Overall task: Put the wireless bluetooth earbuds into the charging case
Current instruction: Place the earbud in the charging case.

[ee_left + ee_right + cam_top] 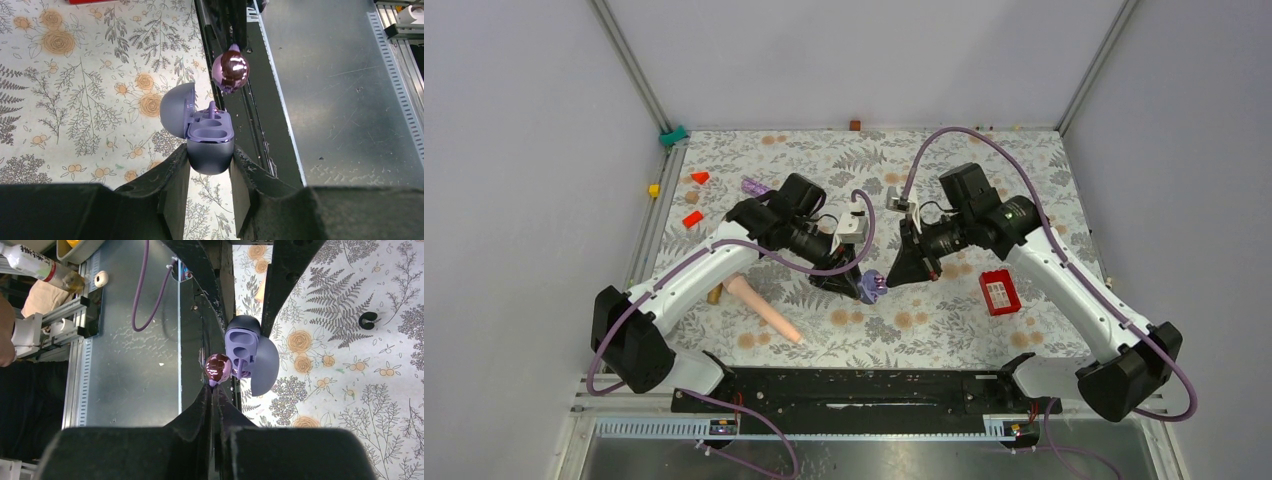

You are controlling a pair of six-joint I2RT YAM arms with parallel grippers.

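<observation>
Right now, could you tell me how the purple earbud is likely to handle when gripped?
The earbud looks glossy and rounded, so it is probably slippery and could twist in the right gripper, which pinches only its narrow tip. It is tiny, so likely very light; if released, it might roll.

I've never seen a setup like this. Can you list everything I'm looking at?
charging case: one, purple-grey, lid open, mid-mat between the arms
earbuds: two, glossy purple, one just beside the case's open top, one in the case
red box: one, red, on the mat, right of centre
peach stick: one, peach-pink, lying on the mat by the left arm
red blocks: two, red, mat's far left
purple piece: one, purple, far left
yellow block: one, yellow, left edge
floral mat: one, white with grey and orange print, covers the table
left gripper: one, black, shut on the charging case
right gripper: one, black, shut on one earbud
</observation>
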